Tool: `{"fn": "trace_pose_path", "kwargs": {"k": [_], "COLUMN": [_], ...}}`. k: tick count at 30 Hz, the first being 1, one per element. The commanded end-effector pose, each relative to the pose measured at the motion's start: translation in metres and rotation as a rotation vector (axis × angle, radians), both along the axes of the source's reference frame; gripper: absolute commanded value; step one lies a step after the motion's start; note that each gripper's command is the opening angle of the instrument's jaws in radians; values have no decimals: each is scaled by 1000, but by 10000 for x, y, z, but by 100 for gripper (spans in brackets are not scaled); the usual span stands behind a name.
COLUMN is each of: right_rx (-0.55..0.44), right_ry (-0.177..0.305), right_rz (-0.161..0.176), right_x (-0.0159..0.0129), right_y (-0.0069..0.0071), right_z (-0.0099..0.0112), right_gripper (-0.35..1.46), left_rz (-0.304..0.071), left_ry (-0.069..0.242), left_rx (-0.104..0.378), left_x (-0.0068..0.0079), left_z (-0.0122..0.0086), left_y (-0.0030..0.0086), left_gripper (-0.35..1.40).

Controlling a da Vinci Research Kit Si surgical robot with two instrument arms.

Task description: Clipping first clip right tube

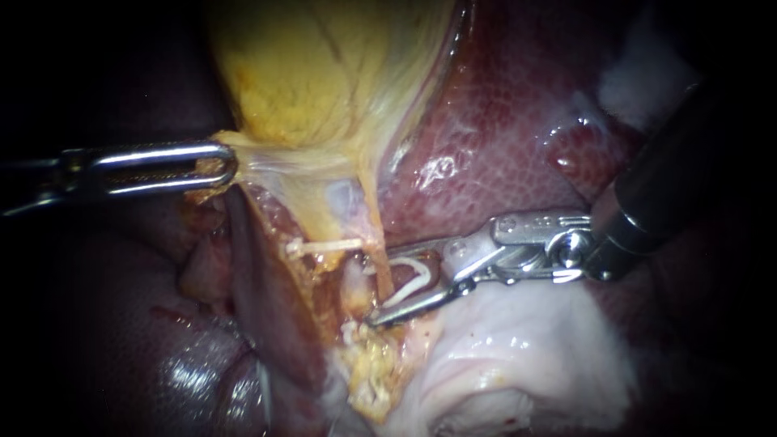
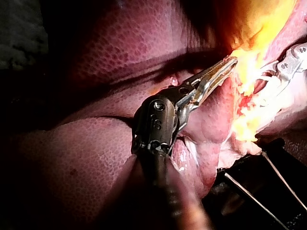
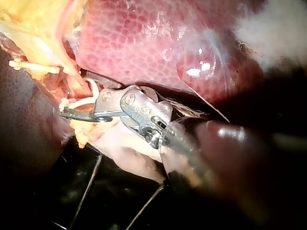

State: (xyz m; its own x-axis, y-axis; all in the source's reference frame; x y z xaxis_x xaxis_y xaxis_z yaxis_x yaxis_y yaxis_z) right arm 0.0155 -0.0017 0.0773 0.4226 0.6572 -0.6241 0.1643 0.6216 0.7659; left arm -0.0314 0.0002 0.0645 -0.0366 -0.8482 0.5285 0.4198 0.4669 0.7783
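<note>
Your right instrument comes in from the right with its jaws spread in a narrow V, holding an open clip, one white arm along each jaw. The right tube, a thin yellowish strand running down from the gallbladder, passes between the jaw tips at the mouth of that clip. The clip's arms stand apart and do not pinch the tube. In your right wrist view the same white arms show between the jaws, just beside the strand.

Just to the left of the right tube, a closed clip lies crosswise on the neighbouring tissue, apart from your jaws.

Under the right instrument's wrist lies a mound of pale tissue. Above it the mottled red liver fills the view.

Your left instrument enters from the left, well apart from the right one. Its jaws are clamped on the gallbladder's lower yellow edge, with stretched membrane fanning from the grip toward the tubes. Your left wrist view shows these jaws lying together.
</note>
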Motion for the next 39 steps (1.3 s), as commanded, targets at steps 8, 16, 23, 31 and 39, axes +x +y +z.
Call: {"fn": "trace_pose_path", "kwargs": {"k": [8,16,23,31,39], "right_rx": [121,162,184,185,225], "right_ry": [73,84,78,80,65], "right_rz": [-53,-107,-135,-140,-131], "right_x": [0,0,0,-6,-20], "right_y": [-13,-30,-47,-46,-29], "right_z": [-10,-10,5,6,13], "right_gripper": [51,49,47,37,-35], "left_rz": [1,1,1,1,1], "left_ry": [0,0,0,0,0], "left_rx": [0,0,0,0,0], "left_x": [0,1,1,1,1], "left_z": [2,2,3,3,3], "left_y": [0,1,1,1,1], "left_gripper": [-35,-35,-35,-35,-35]}}
